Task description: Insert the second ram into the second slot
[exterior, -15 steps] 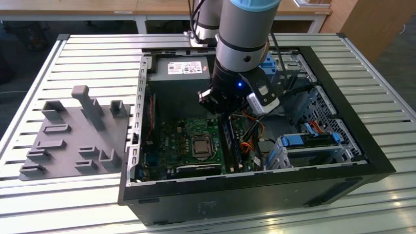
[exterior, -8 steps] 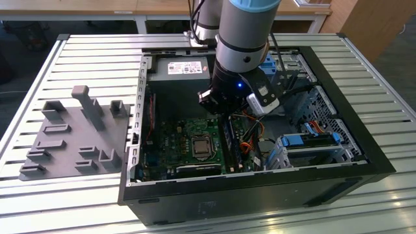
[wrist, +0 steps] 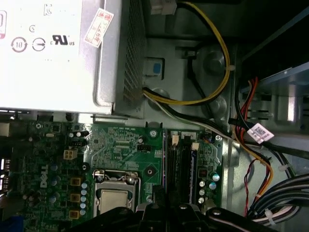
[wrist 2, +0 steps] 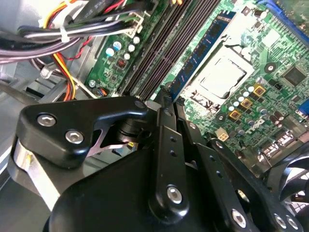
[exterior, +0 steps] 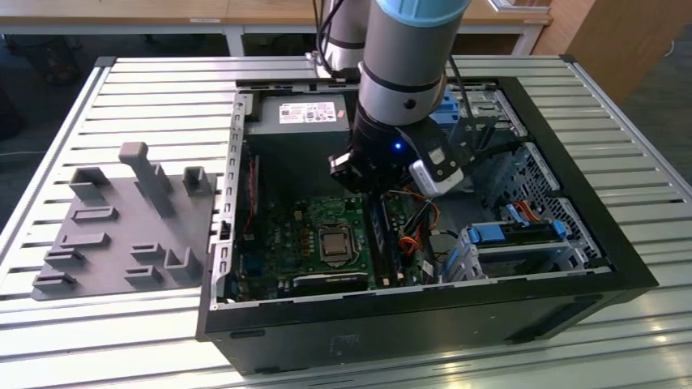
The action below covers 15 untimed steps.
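Observation:
The second ram [wrist 2: 205, 50], a dark-blue stick with black chips, stands on edge in the slot row next to the CPU socket [wrist 2: 222, 77] in the second wrist view. My gripper [wrist 2: 166, 96] has its fingers drawn together on the stick's near end; the fingers hide the contact itself. The other black memory slots [wrist 2: 161, 53] run alongside it, with another stick in one of them. The exterior view has the gripper [exterior: 373, 185] low inside the open computer case, over the far end of the slots [exterior: 387, 239]. The first wrist view looks down on the slots [wrist: 179, 164].
The silver power supply [exterior: 303, 121] sits at the back of the case. Bundled cables [wrist 2: 72, 34] run beside the slots, and blue drive brackets [exterior: 519, 235] stand at the exterior view's right. A grey parts fixture [exterior: 119, 219] lies on the slatted table on the left.

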{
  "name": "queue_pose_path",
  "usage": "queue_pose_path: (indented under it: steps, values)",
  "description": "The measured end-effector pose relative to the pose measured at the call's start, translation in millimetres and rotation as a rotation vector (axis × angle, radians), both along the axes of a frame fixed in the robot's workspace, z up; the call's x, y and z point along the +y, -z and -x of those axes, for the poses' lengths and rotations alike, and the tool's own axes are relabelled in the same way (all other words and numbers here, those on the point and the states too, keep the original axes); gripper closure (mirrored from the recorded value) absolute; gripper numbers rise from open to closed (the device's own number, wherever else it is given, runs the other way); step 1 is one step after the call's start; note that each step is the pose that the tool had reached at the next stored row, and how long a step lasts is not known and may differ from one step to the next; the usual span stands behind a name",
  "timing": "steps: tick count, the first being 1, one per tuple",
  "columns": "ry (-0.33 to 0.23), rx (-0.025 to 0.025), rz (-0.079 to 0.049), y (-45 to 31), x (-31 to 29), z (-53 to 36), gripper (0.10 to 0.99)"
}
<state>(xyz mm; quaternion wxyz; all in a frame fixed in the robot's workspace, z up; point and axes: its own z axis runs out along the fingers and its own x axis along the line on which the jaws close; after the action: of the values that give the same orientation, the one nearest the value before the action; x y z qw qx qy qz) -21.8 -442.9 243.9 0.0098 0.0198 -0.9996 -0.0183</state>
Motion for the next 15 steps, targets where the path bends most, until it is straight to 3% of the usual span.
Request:
queue_pose_path:
  steps: [4, 15]
  values:
    - [0.005, 0.0001, 0.0, 0.3, -4.5, 0.0, 0.949]
    - [0.025, 0.0015, 0.002, 4.0, -7.1, -2.8, 0.949]
